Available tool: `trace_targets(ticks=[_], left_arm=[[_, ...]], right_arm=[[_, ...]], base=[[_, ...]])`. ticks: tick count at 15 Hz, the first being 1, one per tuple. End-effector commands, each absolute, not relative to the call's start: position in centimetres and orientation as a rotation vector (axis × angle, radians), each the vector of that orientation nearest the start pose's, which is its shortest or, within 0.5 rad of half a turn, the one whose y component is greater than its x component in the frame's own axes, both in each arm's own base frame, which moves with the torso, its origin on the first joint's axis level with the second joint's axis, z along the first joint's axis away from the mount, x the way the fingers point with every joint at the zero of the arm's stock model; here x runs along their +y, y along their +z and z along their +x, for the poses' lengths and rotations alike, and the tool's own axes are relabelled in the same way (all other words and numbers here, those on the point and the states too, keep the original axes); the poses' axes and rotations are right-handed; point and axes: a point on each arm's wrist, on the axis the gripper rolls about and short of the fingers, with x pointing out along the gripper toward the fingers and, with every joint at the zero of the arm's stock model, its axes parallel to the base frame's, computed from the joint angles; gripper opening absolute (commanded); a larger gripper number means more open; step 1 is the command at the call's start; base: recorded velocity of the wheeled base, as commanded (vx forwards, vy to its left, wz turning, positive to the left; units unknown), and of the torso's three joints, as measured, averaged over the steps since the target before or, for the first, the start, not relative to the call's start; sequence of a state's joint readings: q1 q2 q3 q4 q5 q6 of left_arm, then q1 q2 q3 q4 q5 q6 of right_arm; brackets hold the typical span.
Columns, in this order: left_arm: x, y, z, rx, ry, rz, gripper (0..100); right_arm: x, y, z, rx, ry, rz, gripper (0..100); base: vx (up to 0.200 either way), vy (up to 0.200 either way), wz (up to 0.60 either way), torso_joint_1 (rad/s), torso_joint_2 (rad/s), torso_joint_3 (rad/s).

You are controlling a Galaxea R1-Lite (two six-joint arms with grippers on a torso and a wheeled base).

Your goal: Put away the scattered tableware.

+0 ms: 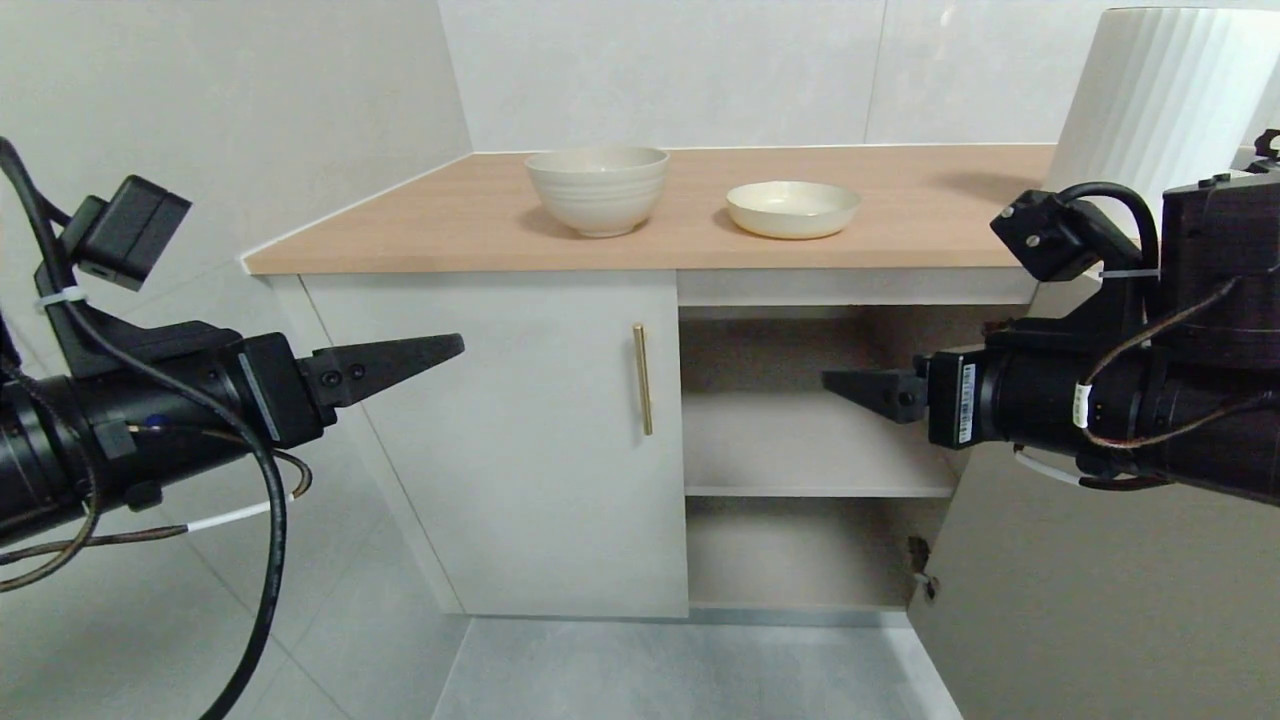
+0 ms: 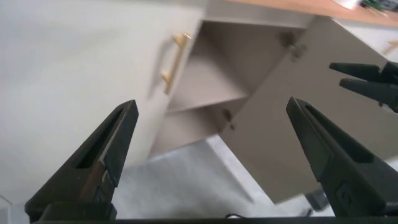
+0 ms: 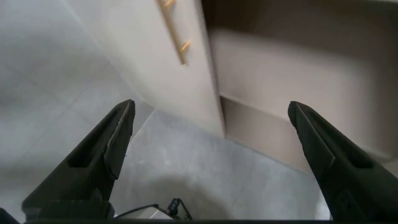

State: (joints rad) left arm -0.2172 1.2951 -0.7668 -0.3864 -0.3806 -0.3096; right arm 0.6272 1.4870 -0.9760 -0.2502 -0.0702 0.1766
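A deep cream bowl (image 1: 597, 188) and a shallow cream dish (image 1: 792, 208) stand side by side on the wooden countertop (image 1: 450, 225). My left gripper (image 1: 445, 350) hangs in front of the closed cabinet door, well below and left of the bowl. In the left wrist view this gripper (image 2: 211, 109) is open and holds nothing. My right gripper (image 1: 840, 385) is level with the open cabinet compartment, below the dish. Seen from the right wrist, the right gripper (image 3: 211, 109) is also open and holds nothing.
The cabinet's left door, with a brass handle (image 1: 642, 378), is shut. Its right door (image 1: 1050, 580) is swung open toward me, baring two shelves (image 1: 800, 440). A tall white ribbed object (image 1: 1160, 100) stands on the counter's right end. Walls close in at the left and back.
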Motion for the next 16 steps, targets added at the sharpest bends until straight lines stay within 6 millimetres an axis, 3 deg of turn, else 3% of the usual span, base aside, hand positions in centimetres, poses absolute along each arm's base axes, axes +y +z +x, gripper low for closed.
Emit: trace_targets(ticks=[1, 3, 10, 16], left_arm=[[-5.29, 25.04, 20.19, 0.24, -0.568, -0.312, 100], [-5.22, 24.96, 20.29, 0.242, -0.564, -0.314, 100], [-5.22, 25.08, 20.31, 0.233, -0.566, -0.315, 100], [-5.04, 25.23, 19.93, 0.225, -0.562, -0.322, 100]], right_arm=[[15.29, 25.34, 21.35, 0.295, 0.53, 0.081, 100], [15.3, 25.38, 21.3, 0.296, 0.531, 0.092, 100], [15.22, 25.56, 21.11, 0.319, 0.53, 0.102, 100], [14.95, 25.86, 20.74, 0.307, 0.531, 0.106, 100]], base=[[0.2, 0.0, 0.0, 0.002, 0.0, -0.002], [0.2, 0.0, 0.0, 0.002, 0.0, 0.0], [0.0, 0.0, 0.0, 0.0, 0.0, 0.0], [0.0, 0.2, 0.0, 0.002, 0.0, 0.005]])
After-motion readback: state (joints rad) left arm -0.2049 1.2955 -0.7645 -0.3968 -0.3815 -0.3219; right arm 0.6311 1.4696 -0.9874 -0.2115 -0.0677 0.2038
